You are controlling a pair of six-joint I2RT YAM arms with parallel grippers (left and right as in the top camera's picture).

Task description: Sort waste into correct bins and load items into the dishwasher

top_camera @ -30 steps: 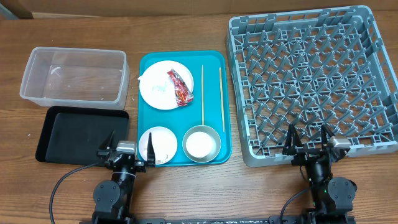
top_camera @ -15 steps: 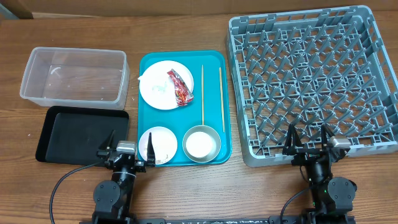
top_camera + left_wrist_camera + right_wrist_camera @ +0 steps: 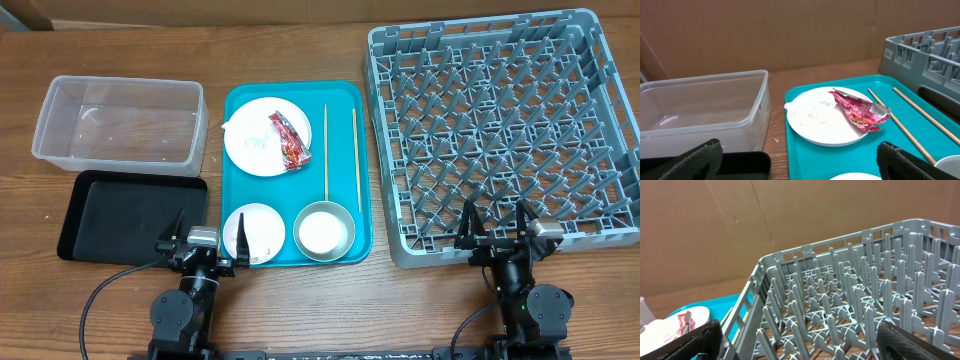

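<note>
Wrapper (image 3: 860, 111) print unreadable. Whole rack (image 3: 500, 130) shows only overhead; tub (image 3: 700, 105) clearest from left wrist. Left gripper (image 3: 208, 234), right gripper (image 3: 495, 226) jaws spread, empty.

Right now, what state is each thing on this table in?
Clear tub, empty.
Black tray, empty.
Grey rack, empty.
Big plate, flat, with scraps on it.
Wrapper, crinkled, on that plate.
Small plate, flat on the teal tray.
Bowl, upright.
Chopsticks, lying side by side.
Left gripper, open.
Right gripper, open.
</note>
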